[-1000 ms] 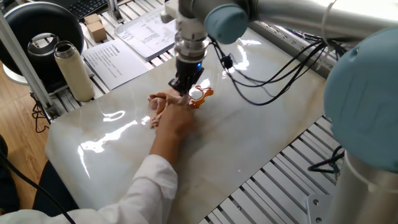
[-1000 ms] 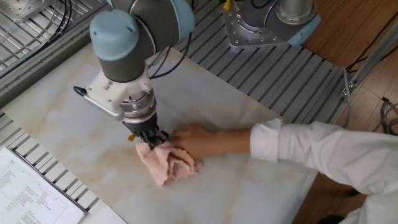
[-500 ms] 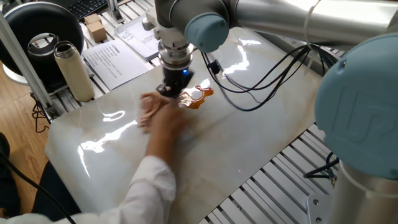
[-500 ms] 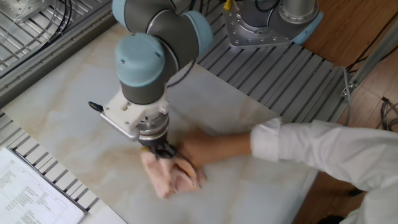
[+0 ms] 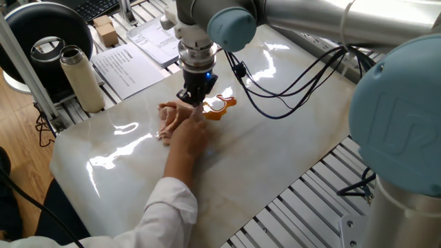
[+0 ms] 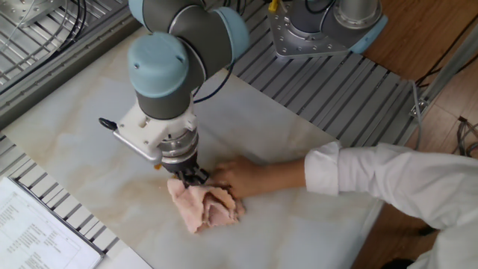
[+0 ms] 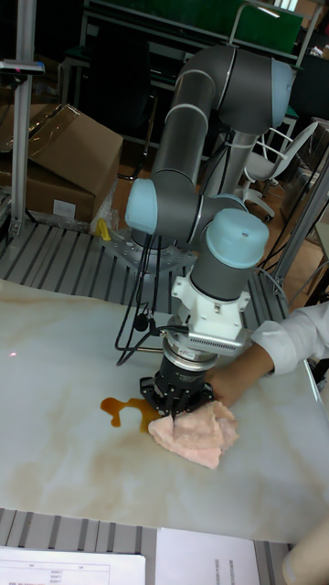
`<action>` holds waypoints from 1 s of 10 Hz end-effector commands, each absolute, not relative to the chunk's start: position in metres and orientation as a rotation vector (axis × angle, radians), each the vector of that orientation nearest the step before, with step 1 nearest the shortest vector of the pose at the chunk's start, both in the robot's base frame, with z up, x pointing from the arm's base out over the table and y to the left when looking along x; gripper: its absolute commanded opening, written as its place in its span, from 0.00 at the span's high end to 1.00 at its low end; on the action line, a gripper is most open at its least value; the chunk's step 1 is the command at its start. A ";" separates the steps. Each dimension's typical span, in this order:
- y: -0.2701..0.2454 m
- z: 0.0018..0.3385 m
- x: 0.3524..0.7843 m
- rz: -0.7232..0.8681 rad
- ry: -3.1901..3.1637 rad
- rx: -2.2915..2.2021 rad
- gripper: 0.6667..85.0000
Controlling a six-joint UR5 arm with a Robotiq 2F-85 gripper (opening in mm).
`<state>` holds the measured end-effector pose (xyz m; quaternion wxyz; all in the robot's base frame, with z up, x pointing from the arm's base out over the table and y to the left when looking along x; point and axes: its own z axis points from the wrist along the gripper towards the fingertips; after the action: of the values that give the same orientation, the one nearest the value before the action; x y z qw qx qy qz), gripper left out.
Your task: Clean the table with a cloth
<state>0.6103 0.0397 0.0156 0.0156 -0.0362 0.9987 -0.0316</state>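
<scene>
One cloth [image 6: 203, 208], one spill, one pincer — and one hand that is not mine. My pincer [image 7: 174, 399] points straight down at the table [image 6: 299, 224], its tips buried in the near edge of the pinkish terry cloth; I read it as pinched narrow on a fold, since the fabric bunches up toward the tips in the tall fixed view. The fingers themselves are too dark and small to show a gap.

The cloth lies crumpled on the marble, touching the amber-brown puddle [image 7: 123, 409] — in the tall fixed view the puddle sits at about nine o'clock from the cloth, its nearest lobe just meeting the fabric. Probably the cloth is held low and pressed so it drags flat rather than lifting off the stain.

A person's hand [image 6: 237, 176] in a white sleeve rests on the table at roughly three o'clock from my pincer in the other fixed view, fingertips at the cloth's edge — steadying or feeding it, I judge. That closeness is the risk in any sweep.

Off the slab, in one fixed view: one cream flask [image 5: 80, 78], one small cardboard box [image 5: 105, 31], and at least two printed paper sheets [image 5: 127, 67] at about ten o'clock from my pincer.
</scene>
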 end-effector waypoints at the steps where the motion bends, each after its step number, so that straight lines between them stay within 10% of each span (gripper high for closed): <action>1: 0.013 0.013 0.609 -0.018 3.103 -0.173 0.99; 10: -0.048 0.024 0.600 -0.111 3.097 -0.363 0.99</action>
<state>0.6041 -0.0105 0.0236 0.0072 -0.0789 0.9965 -0.0267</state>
